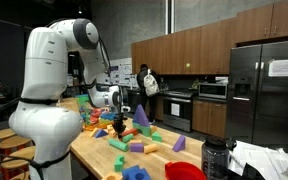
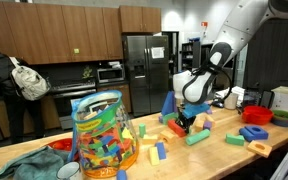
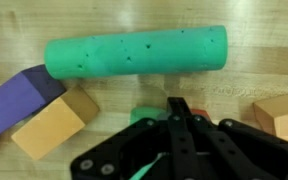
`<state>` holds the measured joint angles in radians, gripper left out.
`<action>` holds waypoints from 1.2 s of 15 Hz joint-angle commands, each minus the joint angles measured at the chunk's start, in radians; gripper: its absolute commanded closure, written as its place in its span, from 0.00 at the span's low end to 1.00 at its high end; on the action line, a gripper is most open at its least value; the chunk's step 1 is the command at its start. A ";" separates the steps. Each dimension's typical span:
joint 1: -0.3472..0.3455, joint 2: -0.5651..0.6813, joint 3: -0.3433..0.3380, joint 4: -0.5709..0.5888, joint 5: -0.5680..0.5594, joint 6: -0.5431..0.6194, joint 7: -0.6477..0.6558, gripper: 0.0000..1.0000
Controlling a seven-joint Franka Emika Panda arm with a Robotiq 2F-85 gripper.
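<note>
**Entry 1: room to move.**
- The worktop [image 3: 254,85] is pale wood. It is bare in a strip on the near side of the green cylinder [image 3: 134,50].
- The green cylinder lies on its side across the top of the wrist view. Its long flank faces you like a low wall.
- A purple block [image 3: 14,98] sits at the cylinder's left end, touching or all but touching it.
- An orange block [image 3: 54,122] is pressed against the purple block, on the side away from the cylinder.
- A tan block [image 3: 281,115] lies below the cylinder's right end, apart from it.
- Your open lane runs between the orange block and the tan block. The cylinder closes it off ahead.
- In an exterior view, a clear tub of coloured blocks [image 2: 104,135] stands well apart from the cylinder, near the worktop's front edge.

**Entry 2: fingers.**
- Your fingers [image 3: 179,108] are closed tight, pad against pad, with nothing gripped between them.
- A small green piece [image 3: 142,115] shows just beside them, partly hidden by the gripper body. You cannot tell whether it touches them.
- In both exterior views the fingers [image 1: 121,128] [image 2: 187,125] point down at the worktop among scattered blocks.

**Entry 3: green cylinder relative to the fingers.**
- The cylinder lies ahead of the fingertips and apart from them, with bare wood between.
- The tips aim at its right half.
</note>
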<state>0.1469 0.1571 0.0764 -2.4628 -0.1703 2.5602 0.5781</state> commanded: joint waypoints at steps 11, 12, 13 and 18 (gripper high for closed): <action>-0.003 -0.063 -0.026 -0.007 0.055 -0.131 -0.003 1.00; -0.006 -0.077 -0.024 -0.008 0.067 -0.158 -0.011 1.00; -0.009 -0.093 -0.023 -0.011 0.073 -0.191 -0.018 1.00; -0.027 -0.145 -0.025 -0.009 0.055 -0.331 -0.034 1.00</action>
<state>0.1392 0.0689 0.0536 -2.4499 -0.1142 2.2941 0.5698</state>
